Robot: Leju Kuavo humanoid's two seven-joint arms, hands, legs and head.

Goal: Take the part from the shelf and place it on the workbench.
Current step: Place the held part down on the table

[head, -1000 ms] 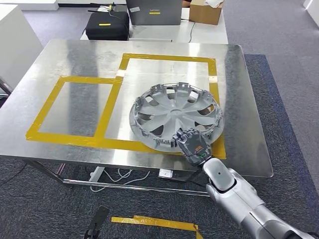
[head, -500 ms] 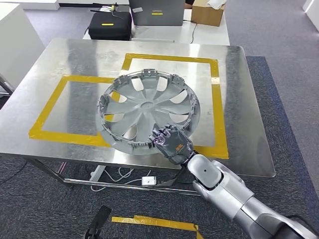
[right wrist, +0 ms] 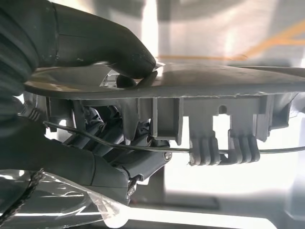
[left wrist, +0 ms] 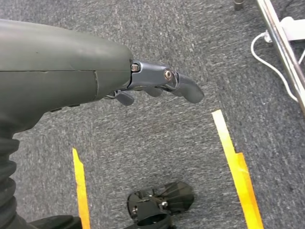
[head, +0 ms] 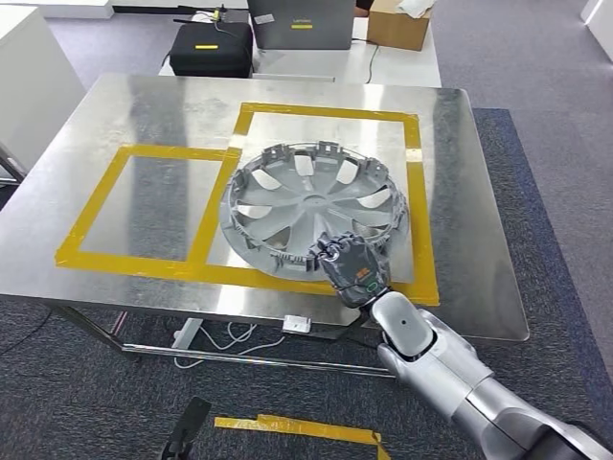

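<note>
The part is a grey plastic wheel cover (head: 314, 209) with curved spokes and clips round its rim. It hangs over the steel workbench (head: 145, 105), inside the right yellow-taped rectangle (head: 326, 113). My right hand (head: 351, 269) grips its near rim. In the right wrist view the thumb (right wrist: 107, 45) presses on one face of the rim (right wrist: 216, 81) and the darker fingers (right wrist: 118, 162) curl against the other. My left hand (left wrist: 158, 86) hangs over grey carpet with nothing in it, fingers loosely apart.
A second yellow-taped square (head: 137, 206) lies on the workbench's left half. Behind the bench stand a black case (head: 210, 48), a laptop (head: 300, 21) and a cardboard box (head: 394, 24). Yellow tape strips (head: 296, 426) mark the carpet below.
The wheel cover swung left with my right hand half a second ago, then came back right and now hangs over the right taped rectangle. The hand still grips the rim.
</note>
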